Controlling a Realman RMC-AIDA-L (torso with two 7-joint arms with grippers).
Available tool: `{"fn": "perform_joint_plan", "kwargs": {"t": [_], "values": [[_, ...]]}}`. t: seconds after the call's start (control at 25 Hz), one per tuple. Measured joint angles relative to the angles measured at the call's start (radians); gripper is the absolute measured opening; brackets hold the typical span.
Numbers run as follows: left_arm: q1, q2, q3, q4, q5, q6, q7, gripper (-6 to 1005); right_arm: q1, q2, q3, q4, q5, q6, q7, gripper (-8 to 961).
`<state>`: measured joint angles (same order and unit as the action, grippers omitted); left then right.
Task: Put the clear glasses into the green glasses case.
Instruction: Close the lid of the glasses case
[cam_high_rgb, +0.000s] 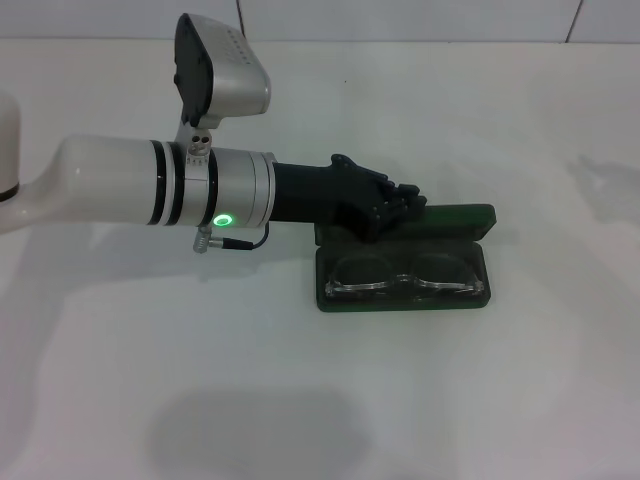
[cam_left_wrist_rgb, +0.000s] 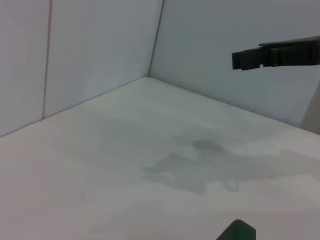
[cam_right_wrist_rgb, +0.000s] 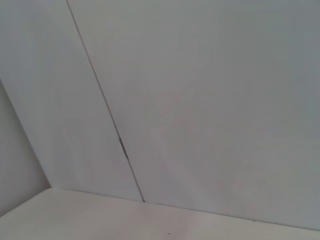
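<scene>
A white desk (cam_high_rgb: 480, 400) holds the open green glasses case (cam_high_rgb: 335, 296), with the clear glasses (cam_high_rgb: 405, 275) lying inside its tray. The left hand (cam_high_rgb: 408, 200) hovers over the case's raised lid, holding nothing; its finger spread cannot be judged.

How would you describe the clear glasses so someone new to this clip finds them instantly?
On the white table, look just past the left hand to the open green glasses case. The clear glasses lie in its near tray, lenses side by side; colourless and see-through against the dark lining.
</scene>
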<state>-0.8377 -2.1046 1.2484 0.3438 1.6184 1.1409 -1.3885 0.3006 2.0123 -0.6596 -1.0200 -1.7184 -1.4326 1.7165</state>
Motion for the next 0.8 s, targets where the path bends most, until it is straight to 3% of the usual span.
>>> {"fn": "perform_joint_plan", "kwargs": {"t": [0.6,0.8], "values": [[0.009,0.0,0.008,-0.009,-0.009,0.002,0.001,124,0.0,0.001,0.0,0.024,0.001,0.001,-0.001,242],[0.02,-0.001,0.07,-0.009,-0.051,0.003,0.016,124,0.001,0.0,0.001,0.037,0.002,0.003,-0.009,247]]}}
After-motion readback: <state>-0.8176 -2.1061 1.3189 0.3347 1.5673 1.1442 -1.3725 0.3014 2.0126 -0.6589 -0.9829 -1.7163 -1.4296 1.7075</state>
